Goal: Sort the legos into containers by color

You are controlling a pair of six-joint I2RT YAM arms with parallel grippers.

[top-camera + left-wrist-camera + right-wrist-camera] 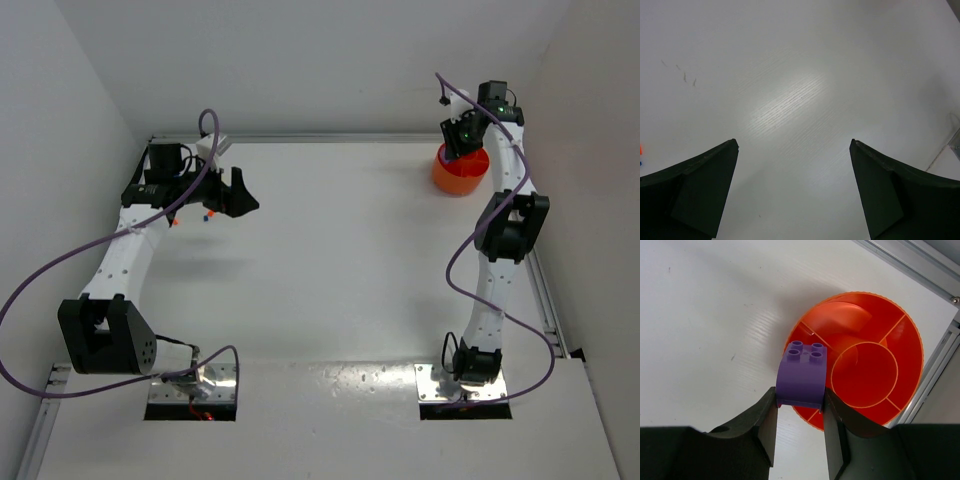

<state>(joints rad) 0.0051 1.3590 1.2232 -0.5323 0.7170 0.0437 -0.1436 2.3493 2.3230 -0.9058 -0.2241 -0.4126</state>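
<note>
My right gripper is shut on a purple lego with four studs on top. It holds the brick above the left edge of the round orange bowl, which has a central cup and several outer compartments. In the top view the bowl sits at the far right under that gripper. My left gripper is open and empty over bare table at the far left; its wrist view shows only table between the fingers. Tiny orange-red and blue legos lie beside the left arm.
A metal rail runs along the table's back edge just behind the bowl, and another along the right side. White walls close in on the left, back and right. An orange speck shows at the left wrist view's edge.
</note>
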